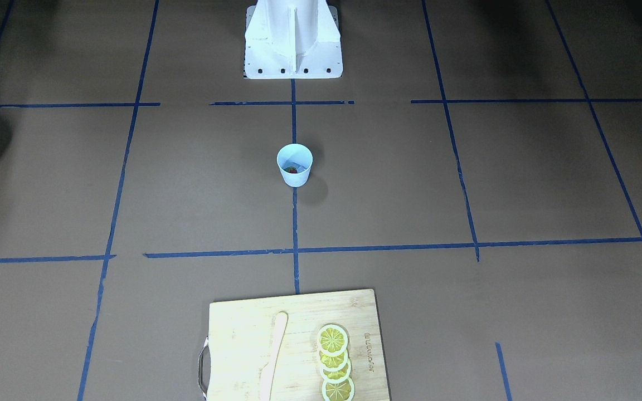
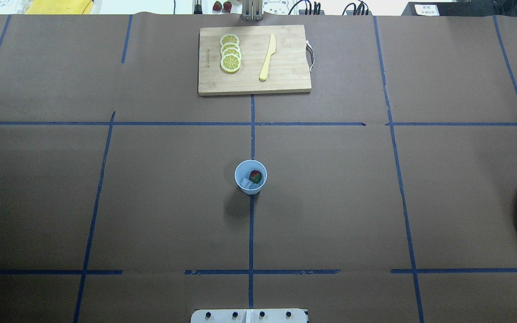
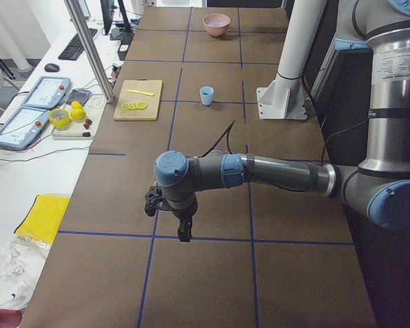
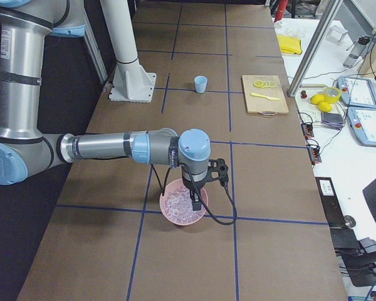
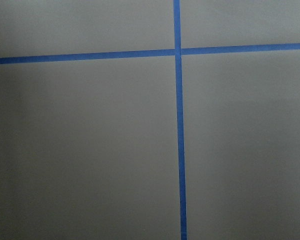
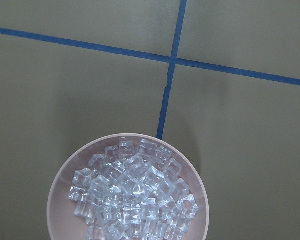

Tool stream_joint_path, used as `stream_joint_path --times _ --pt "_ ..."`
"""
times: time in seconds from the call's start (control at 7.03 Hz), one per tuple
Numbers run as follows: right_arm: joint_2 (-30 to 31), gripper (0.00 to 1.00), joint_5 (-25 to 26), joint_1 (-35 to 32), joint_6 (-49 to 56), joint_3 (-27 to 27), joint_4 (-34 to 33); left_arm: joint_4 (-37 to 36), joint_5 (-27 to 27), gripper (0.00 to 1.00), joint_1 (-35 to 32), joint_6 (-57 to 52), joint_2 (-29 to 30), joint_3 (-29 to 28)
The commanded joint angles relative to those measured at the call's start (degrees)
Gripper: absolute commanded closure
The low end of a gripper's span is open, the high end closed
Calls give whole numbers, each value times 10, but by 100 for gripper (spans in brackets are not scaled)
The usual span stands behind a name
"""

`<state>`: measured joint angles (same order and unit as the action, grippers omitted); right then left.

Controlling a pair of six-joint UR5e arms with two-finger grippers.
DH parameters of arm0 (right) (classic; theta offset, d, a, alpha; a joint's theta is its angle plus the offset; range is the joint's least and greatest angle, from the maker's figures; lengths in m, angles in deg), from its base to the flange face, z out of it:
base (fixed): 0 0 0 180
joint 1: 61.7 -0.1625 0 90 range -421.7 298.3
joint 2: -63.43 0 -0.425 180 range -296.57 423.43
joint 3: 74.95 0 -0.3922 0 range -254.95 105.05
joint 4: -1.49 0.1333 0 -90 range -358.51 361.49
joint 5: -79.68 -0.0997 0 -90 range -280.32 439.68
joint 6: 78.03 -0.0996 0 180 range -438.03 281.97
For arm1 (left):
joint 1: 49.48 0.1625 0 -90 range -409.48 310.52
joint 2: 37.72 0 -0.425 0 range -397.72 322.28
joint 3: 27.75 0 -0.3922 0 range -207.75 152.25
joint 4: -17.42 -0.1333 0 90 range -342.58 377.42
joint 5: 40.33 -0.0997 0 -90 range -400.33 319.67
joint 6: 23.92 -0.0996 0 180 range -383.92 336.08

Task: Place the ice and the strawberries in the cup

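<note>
Upright at the middle of the table, the cup (image 2: 250, 177) stands on a line of blue tape (image 2: 251, 233). Inside it lie the strawberry (image 2: 255, 176) and, just beside it, at least one ice cube (image 2: 245, 182); the front-facing view is too small to show whether there are more.

Well apart from the cup, at the table's end on the robot's right, the pink bowl (image 6: 77, 161) holds a heap of ice (image 6: 135, 195). The right gripper (image 4: 194, 202) hangs directly over this bowl, pointing down at the heap. Only the side view shows it, so how wide its jaws stand cannot be told, nor whether they touch or hold any cube. Its wrist camera looks down on the bowl and shows no fingers.

The left gripper (image 3: 181, 229) hangs over bare table at the opposite end, near a crossing of tape lines, far from the cup. It too shows only in a side view, so the state of its jaws cannot be told, but it holds nothing.

At the table's far edge from the robot lies the cutting board (image 2: 285, 72), with overlapping lemon slices (image 2: 230, 53) and a pale knife (image 2: 267, 57) on it.
</note>
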<state>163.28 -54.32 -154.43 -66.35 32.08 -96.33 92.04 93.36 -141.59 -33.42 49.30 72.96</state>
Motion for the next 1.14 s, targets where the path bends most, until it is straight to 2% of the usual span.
stream_joint_path --times 0.0,1.0 --pt "0 0 0 0 -1 -1 0 0 0 0 0 0 0 0" --pt "1 0 0 0 -24 -4 -1 1 1 0 1 -1 3 5"
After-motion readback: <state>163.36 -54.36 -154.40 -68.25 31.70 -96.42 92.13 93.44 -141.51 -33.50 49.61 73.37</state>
